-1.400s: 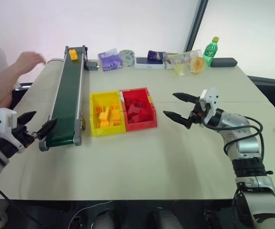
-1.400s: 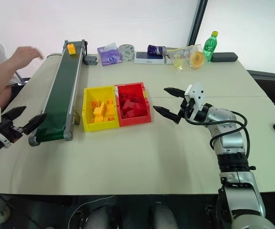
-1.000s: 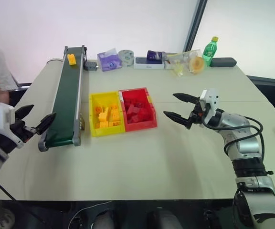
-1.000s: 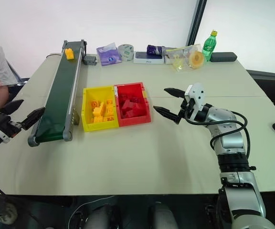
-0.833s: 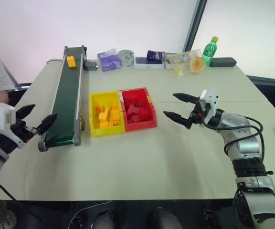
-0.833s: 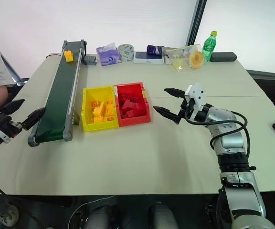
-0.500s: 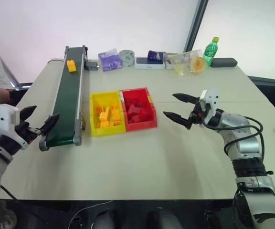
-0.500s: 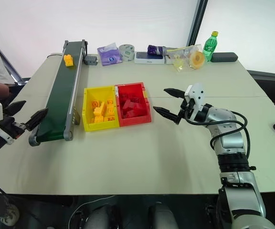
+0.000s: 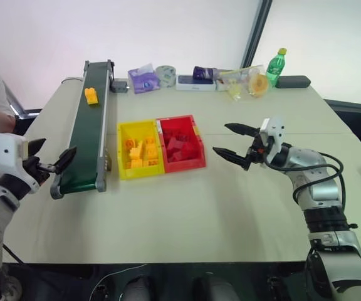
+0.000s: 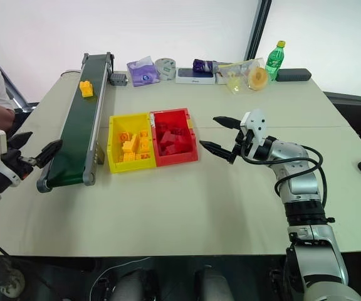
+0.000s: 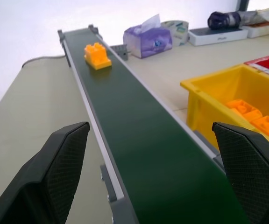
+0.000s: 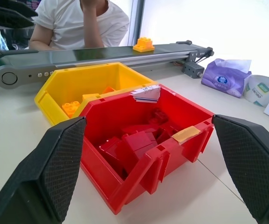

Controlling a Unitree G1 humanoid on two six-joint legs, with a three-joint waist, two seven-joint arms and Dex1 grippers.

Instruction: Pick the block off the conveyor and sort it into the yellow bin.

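Note:
A small yellow-orange block (image 9: 91, 95) rides on the dark green conveyor (image 9: 88, 135), on its far half; the left wrist view shows the block (image 11: 97, 55) up the belt from my fingers. My left gripper (image 9: 50, 157) hovers open and empty at the belt's near end. The yellow bin (image 9: 137, 149) sits right of the belt and holds several yellow bricks. To the right of the bins my right gripper (image 9: 232, 140) stands open, empty, pointing at the red bin (image 12: 144, 140).
The red bin (image 9: 182, 143) touches the yellow one and holds several red bricks. Along the table's far edge lie a tissue pack (image 9: 144, 79), a tape roll (image 9: 166, 74), boxes and a green bottle (image 9: 276, 67). A seated person (image 12: 81, 23) is at the table's left side.
The block has travelled along the belt toward me. The person's hand near the belt's far end has pulled back. My left gripper shifted slightly and turned a little; the right arm stayed still.

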